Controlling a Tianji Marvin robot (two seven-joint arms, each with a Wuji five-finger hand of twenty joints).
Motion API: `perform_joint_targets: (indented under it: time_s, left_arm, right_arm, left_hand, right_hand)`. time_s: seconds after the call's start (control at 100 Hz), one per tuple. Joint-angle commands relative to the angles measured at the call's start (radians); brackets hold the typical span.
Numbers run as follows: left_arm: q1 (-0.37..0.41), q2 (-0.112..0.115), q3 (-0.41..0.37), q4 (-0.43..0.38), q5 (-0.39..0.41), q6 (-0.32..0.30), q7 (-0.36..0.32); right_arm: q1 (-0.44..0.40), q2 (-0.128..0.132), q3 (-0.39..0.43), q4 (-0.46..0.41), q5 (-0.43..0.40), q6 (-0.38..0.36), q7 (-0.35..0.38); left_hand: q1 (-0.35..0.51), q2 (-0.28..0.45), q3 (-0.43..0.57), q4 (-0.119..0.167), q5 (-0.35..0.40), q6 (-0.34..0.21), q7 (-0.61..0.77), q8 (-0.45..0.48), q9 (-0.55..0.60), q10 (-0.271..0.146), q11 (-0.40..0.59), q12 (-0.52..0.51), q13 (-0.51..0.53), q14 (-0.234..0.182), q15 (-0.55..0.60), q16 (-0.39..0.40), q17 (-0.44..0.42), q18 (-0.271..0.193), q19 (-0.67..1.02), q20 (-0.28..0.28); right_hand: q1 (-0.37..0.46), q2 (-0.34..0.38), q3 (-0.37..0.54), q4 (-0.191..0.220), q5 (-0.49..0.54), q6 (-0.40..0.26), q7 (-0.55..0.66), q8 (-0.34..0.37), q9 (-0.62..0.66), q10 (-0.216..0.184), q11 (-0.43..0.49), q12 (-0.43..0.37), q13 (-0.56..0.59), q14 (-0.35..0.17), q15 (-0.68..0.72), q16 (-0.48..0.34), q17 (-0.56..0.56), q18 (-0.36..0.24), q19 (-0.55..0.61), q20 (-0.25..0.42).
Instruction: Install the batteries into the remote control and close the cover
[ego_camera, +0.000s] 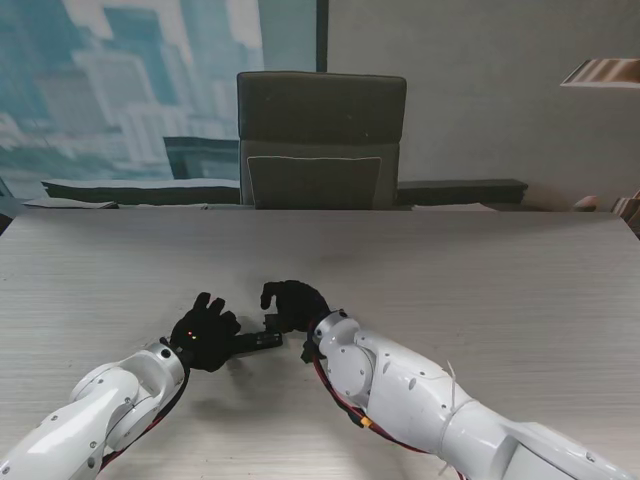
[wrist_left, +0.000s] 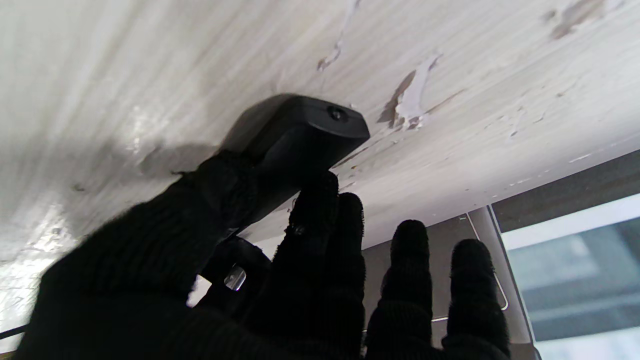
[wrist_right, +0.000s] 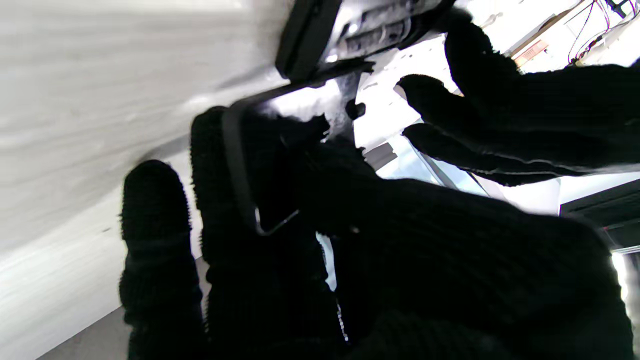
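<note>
While gripping the remote control (ego_camera: 258, 341) near the middle of the table (ego_camera: 480, 270), left hand (ego_camera: 207, 333) at the left, gloved black, thumb and first fingers (wrist_left: 320, 210) clamped on one end of the dark body, two outer fingers free and straight. Just right of it, touching the remote's other end, right hand (ego_camera: 293, 305), curled over a thin dark cover (wrist_right: 240, 170) pinched against its fingers (wrist_right: 155, 210), open battery bay (wrist_right: 380, 27) beside that plate. Farther back, beyond the table edge, an office chair (ego_camera: 320, 140)
</note>
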Motion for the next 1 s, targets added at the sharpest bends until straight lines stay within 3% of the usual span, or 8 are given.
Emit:
perform_joint_targets:
  time_s: [0.0, 0.12, 0.15, 0.2, 0.29, 0.53, 0.79, 0.99]
  left_arm:
    - [0.02, -0.001, 0.017, 0.041, 0.004, 0.0, -0.035]
    - [0.02, -0.001, 0.017, 0.042, 0.004, 0.0, -0.035]
    - [0.02, -0.001, 0.017, 0.042, 0.004, 0.0, -0.034]
    - [0.019, -0.001, 0.018, 0.042, 0.003, 0.001, -0.034]
    - [0.018, -0.001, 0.019, 0.043, 0.003, 0.0, -0.034]
    - [0.018, -0.001, 0.019, 0.043, 0.002, 0.0, -0.035]
    - [0.017, 0.0, 0.02, 0.044, 0.002, 0.0, -0.035]
    - [0.017, 0.0, 0.02, 0.044, 0.003, 0.0, -0.036]
  right_arm:
    - [-0.021, 0.008, -0.01, 0.005, -0.003, -0.001, 0.024]
    - [-0.021, 0.012, -0.014, 0.002, -0.017, 0.007, 0.021]
    - [-0.02, 0.013, -0.015, 0.002, -0.022, 0.008, 0.018]
    - [-0.018, 0.016, -0.019, 0.002, -0.033, 0.01, 0.017]
    - [-0.015, 0.022, -0.025, -0.002, -0.049, 0.012, 0.018]
    - [-0.015, 0.031, -0.031, -0.018, -0.065, 0.032, 0.026]
    - [-0.018, 0.033, -0.023, -0.04, -0.074, 0.016, 0.008]
    - [0.006, 0.012, -0.028, -0.012, -0.084, 0.011, -0.036]
  left_hand:
    - [0.134, -0.021, -0.047, 0.033, 0.052, -0.32, 0.207, 0.082, -0.016, -0.014, 0.016, 0.011, 0.011, -0.015, 0.017, -0.002, -0.006, 0.006, 0.017, 0.009]
    - [0.134, -0.021, -0.047, 0.033, 0.051, -0.321, 0.207, 0.082, -0.016, -0.014, 0.016, 0.011, 0.011, -0.015, 0.018, -0.002, -0.006, 0.006, 0.017, 0.009]
    - [0.134, -0.02, -0.047, 0.033, 0.05, -0.321, 0.206, 0.081, -0.017, -0.014, 0.016, 0.011, 0.011, -0.014, 0.017, -0.002, -0.006, 0.006, 0.017, 0.009]
    - [0.133, -0.02, -0.047, 0.033, 0.05, -0.321, 0.206, 0.082, -0.017, -0.015, 0.016, 0.011, 0.011, -0.013, 0.017, -0.002, -0.006, 0.006, 0.017, 0.009]
    - [0.134, -0.021, -0.047, 0.033, 0.049, -0.319, 0.206, 0.081, -0.016, -0.013, 0.016, 0.011, 0.012, -0.014, 0.018, -0.002, -0.006, 0.006, 0.017, 0.009]
    - [0.134, -0.019, -0.049, 0.033, 0.049, -0.324, 0.206, 0.082, -0.018, -0.014, 0.015, 0.011, 0.01, -0.015, 0.017, -0.002, -0.006, 0.006, 0.018, 0.009]
    - [0.134, -0.02, -0.049, 0.033, 0.049, -0.324, 0.207, 0.083, -0.018, -0.014, 0.015, 0.011, 0.01, -0.016, 0.017, -0.002, -0.006, 0.005, 0.018, 0.009]
    - [0.135, -0.02, -0.048, 0.033, 0.049, -0.325, 0.206, 0.082, -0.017, -0.014, 0.015, 0.011, 0.011, -0.015, 0.017, -0.002, -0.006, 0.006, 0.018, 0.009]
  right_hand:
    - [0.004, -0.083, 0.018, -0.023, -0.03, 0.038, -0.028, 0.025, 0.035, 0.008, 0.023, -0.009, 0.041, -0.009, 0.039, 0.013, 0.025, 0.123, -0.094, -0.048]
    - [-0.011, -0.13, 0.025, -0.032, 0.059, 0.063, -0.04, 0.033, 0.092, 0.021, 0.001, -0.029, 0.081, -0.009, 0.042, 0.004, 0.041, 0.123, -0.098, -0.052]
    - [-0.018, -0.143, 0.027, -0.038, 0.101, 0.051, -0.013, -0.062, 0.113, 0.022, -0.016, -0.032, 0.095, -0.01, 0.032, 0.008, 0.047, 0.123, -0.099, -0.059]
    - [-0.031, -0.159, 0.027, -0.044, 0.153, 0.028, 0.033, -0.158, 0.145, 0.024, -0.037, -0.042, 0.098, -0.012, 0.036, 0.029, 0.058, 0.125, -0.098, -0.067]
    - [-0.044, -0.172, 0.023, -0.048, 0.205, -0.007, 0.094, -0.233, 0.177, 0.021, -0.057, -0.053, 0.1, -0.013, 0.048, 0.051, 0.073, 0.128, -0.096, -0.074]
    - [-0.052, -0.198, 0.021, -0.049, 0.211, -0.003, 0.097, -0.243, 0.187, 0.021, -0.044, -0.049, 0.103, -0.023, 0.086, 0.071, 0.087, 0.131, -0.089, -0.075]
    - [-0.044, -0.139, 0.023, -0.038, 0.179, -0.003, 0.103, -0.226, 0.152, 0.027, -0.007, -0.034, 0.102, -0.031, 0.1, 0.072, 0.087, 0.129, -0.081, -0.073]
    - [-0.038, -0.084, 0.016, -0.031, 0.147, -0.001, 0.111, -0.218, 0.113, 0.03, 0.023, -0.023, 0.099, -0.038, 0.094, 0.073, 0.074, 0.124, -0.074, -0.072]
